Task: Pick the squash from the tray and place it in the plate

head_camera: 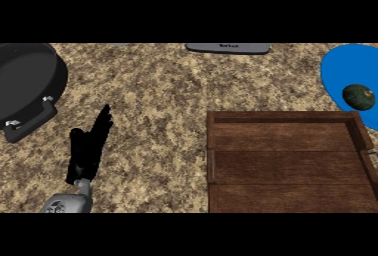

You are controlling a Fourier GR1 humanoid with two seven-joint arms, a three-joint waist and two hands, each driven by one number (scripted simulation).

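A dark green squash [359,96] lies on the blue plate [341,70] at the right edge of the head view. Below it and to its left stands the brown wooden tray [284,165], with nothing in it. My left hand [88,150] rests open on the counter at the lower left, fingers straight and pointing away, far from the tray and the plate. No right hand shows.
A black pan [26,82] with a handle sits at the upper left. A grey flat device [227,48] lies at the counter's far edge. Speckled countertop [162,105] spreads between the left hand and the tray.
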